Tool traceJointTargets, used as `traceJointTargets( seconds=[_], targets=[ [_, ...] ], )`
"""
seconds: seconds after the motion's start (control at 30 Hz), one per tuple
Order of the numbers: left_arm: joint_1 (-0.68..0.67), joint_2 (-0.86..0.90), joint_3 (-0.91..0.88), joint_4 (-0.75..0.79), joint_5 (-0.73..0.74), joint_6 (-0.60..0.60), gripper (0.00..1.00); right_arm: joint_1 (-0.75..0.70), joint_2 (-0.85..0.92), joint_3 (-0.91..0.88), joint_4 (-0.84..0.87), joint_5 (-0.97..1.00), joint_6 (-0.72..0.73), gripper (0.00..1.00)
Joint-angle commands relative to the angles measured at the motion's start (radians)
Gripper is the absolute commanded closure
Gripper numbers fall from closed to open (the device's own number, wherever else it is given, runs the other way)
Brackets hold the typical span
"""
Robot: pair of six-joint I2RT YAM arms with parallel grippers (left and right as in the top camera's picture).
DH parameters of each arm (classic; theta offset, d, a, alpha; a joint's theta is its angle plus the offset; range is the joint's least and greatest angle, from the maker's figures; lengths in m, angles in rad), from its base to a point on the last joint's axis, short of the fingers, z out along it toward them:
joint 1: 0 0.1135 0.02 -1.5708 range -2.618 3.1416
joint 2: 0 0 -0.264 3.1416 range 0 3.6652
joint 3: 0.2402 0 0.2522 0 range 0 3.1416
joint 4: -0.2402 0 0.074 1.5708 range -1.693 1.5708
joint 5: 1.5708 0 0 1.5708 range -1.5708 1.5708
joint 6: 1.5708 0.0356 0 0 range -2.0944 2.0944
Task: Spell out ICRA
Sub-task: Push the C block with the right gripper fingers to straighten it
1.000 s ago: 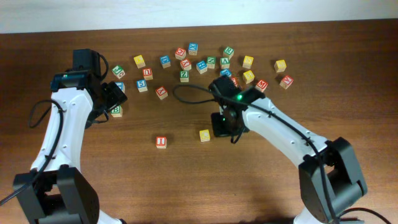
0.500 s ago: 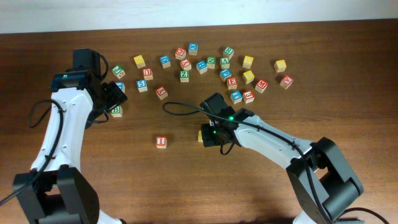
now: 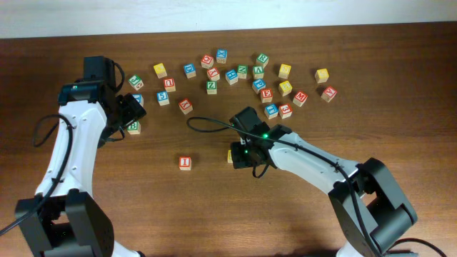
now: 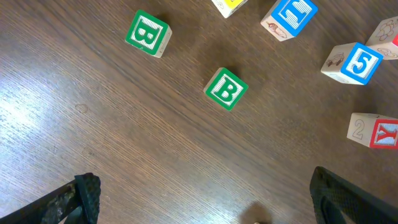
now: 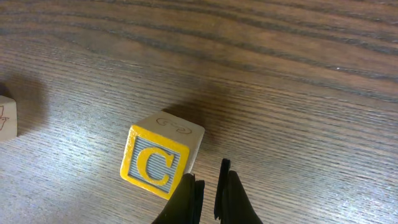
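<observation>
Item under inspection: the C block. It is a pale wooden cube. The face towards my right wrist camera has a yellow frame, a blue-striped panel and a yellow capital C. An upright side carries a faint line drawing that I cannot make out. The cube lies flat on the brown wooden table, turned askew to the grain.

Position: in the overhead view the C block sits to the right of a red block marked I, with a gap between them. Both lie well apart from the scattered blocks along the far side.

My right gripper has its fingers pressed together and holds nothing. The tips stand just beside the cube's lower right corner. I cannot confirm contact.

My left gripper hangs with its fingers spread wide and nothing between them.

Legible markings below it: two green blocks, each reading B, a blue block reading 5, and a block with a red Y and a 2 on its side.
</observation>
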Motion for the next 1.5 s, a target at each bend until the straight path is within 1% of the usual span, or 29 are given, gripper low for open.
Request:
traceJointTargets(
  seconds=[0.0, 0.37, 0.57, 0.9, 1.03, 1.2, 1.47],
  targets=[
    [0.002, 0.007, -0.003, -0.001, -0.011, -0.006, 0.01, 0.018, -0.002, -0.009, 0.008, -0.009, 0.009, 0.96],
    [0.002, 0.007, -0.003, -0.001, -0.011, -0.006, 0.01, 0.031, -0.002, -0.009, 0.026, -0.004, 0.008, 0.95],
    [0.002, 0.007, -0.003, -0.001, -0.011, -0.006, 0.01, 0.031, -0.002, -0.009, 0.019, 0.122, 0.008, 0.95],
    [0.002, 0.007, -0.003, -0.001, -0.011, -0.006, 0.01, 0.029, -0.002, -0.009, 0.050, 0.138, 0.008, 0.95],
    [0.002, 0.007, -0.003, -0.001, -0.011, -0.006, 0.01, 0.029, 0.002, -0.009, 0.053, 0.129, 0.009, 0.95],
    [0.002, 0.007, -0.003, -0.001, -0.011, -0.006, 0.01, 0.029, 0.043, -0.010, 0.063, 0.081, 0.101, 0.95],
    [0.002, 0.007, -0.003, -0.001, -0.011, -0.006, 0.01, 0.031, 0.064, -0.010, 0.106, -0.023, 0.102, 0.95]
  ],
)
